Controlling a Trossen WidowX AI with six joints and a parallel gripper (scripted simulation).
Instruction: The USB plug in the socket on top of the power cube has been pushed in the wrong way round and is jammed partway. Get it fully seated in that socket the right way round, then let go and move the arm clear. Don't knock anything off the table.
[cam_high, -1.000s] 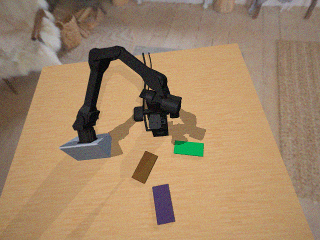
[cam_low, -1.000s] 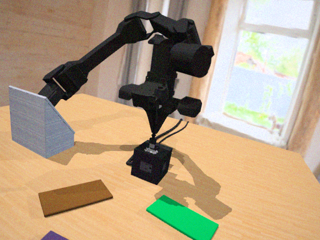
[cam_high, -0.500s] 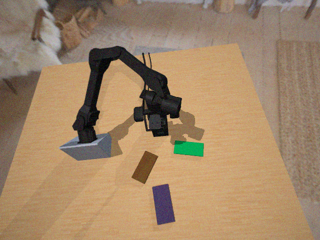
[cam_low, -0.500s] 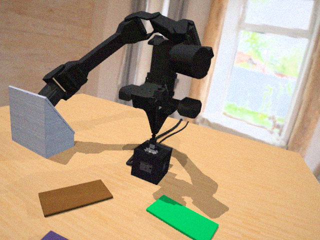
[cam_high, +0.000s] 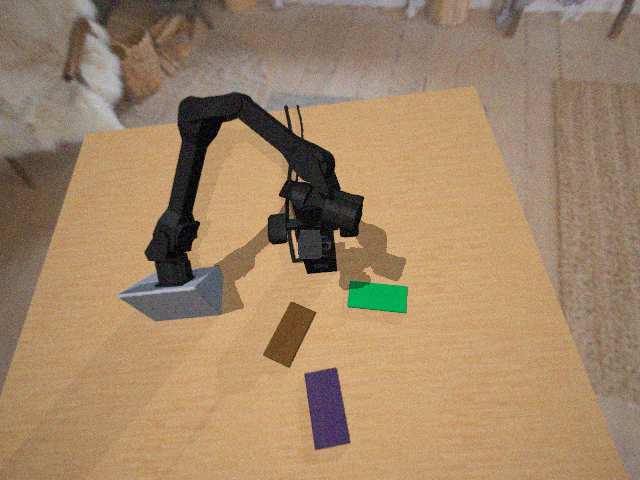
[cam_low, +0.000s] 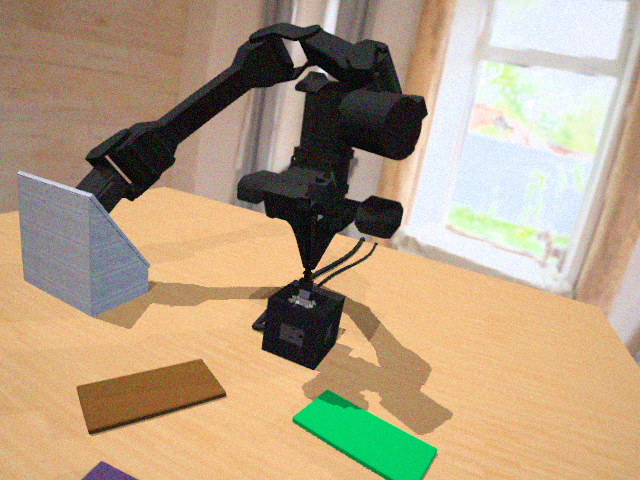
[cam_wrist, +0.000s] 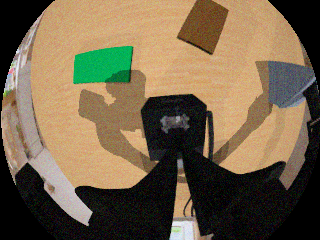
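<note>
Atop the power cube (cam_high: 321, 264) (cam_low: 302, 330), the USB plug (cam_low: 305, 293) stands in or at the socket (cam_low: 295, 301); depth and facing can't be told. End effector (cam_low: 308, 268) (cam_wrist: 179, 150) nearly shut, pinching the plug from above, presumably to control its alignment. Green block (cam_high: 377, 297) (cam_low: 364, 435) (cam_wrist: 103, 65) lies apart on the bench (cam_high: 465, 361) (cam_low: 491, 361) (cam_wrist: 60, 130), right of the cube.

The table (cam_high: 454, 361) (cam_low: 491, 330) (cam_wrist: 165, 30) looks like pale wood, finely grained and smooth. The arm (cam_high: 268, 129) (cam_low: 201, 108) seems matt black plastic; so does the cube (cam_high: 321, 265) (cam_low: 302, 330), though metal glints on its top. The stand (cam_high: 175, 302) (cam_low: 54, 237) (cam_wrist: 287, 82) has a streaky, brushed grey face. The green slab (cam_high: 377, 297) (cam_low: 367, 434) (cam_wrist: 103, 66) is flat and matt, the brown one wood-like.
</note>
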